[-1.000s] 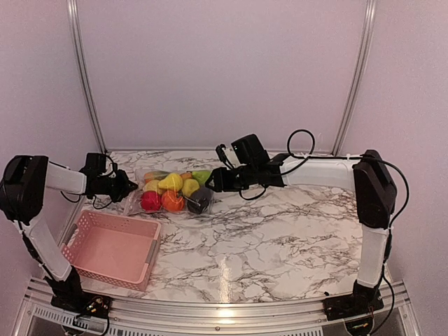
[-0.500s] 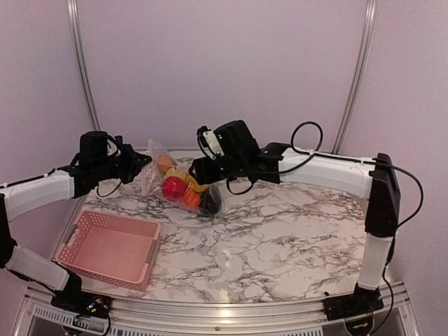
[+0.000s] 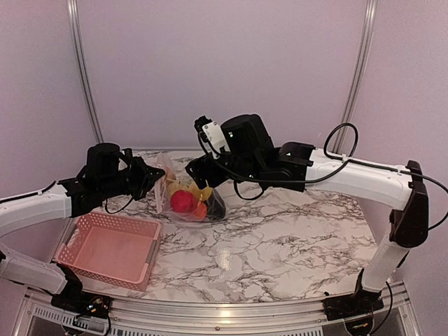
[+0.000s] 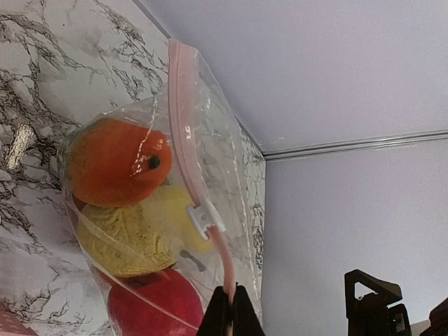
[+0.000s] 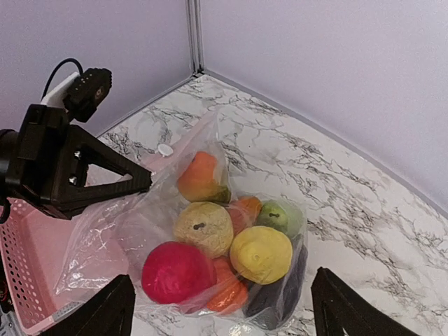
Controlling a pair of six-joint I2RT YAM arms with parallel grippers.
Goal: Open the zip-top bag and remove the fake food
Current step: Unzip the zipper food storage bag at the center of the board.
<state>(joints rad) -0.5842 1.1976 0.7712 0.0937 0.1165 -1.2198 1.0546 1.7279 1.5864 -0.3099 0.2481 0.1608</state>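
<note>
The clear, crinkly zip-top plastic bag (image 3: 175,183) hangs slanted over the far left part of the white marble-patterned table (image 3: 280,238), near its far edge, with its bulging lower end down at the marble. The left gripper (image 4: 229,309) has its jaws pressed together on the bag's pink zip strip (image 4: 180,119), just below the small white slider (image 4: 203,218). Inside the bag the toy fruits and vegetables (image 5: 210,245) lie bunched in the lower end: a red apple (image 5: 177,271), two yellow pieces, orange ones, a green one and a dark purple one at the bottom. The right gripper (image 5: 222,280) hovers just above the bag with its jaws spread wide, gripping nothing. The pink mesh plastic basket (image 3: 112,248) sits at the table's near left corner, beside the bag.
</note>
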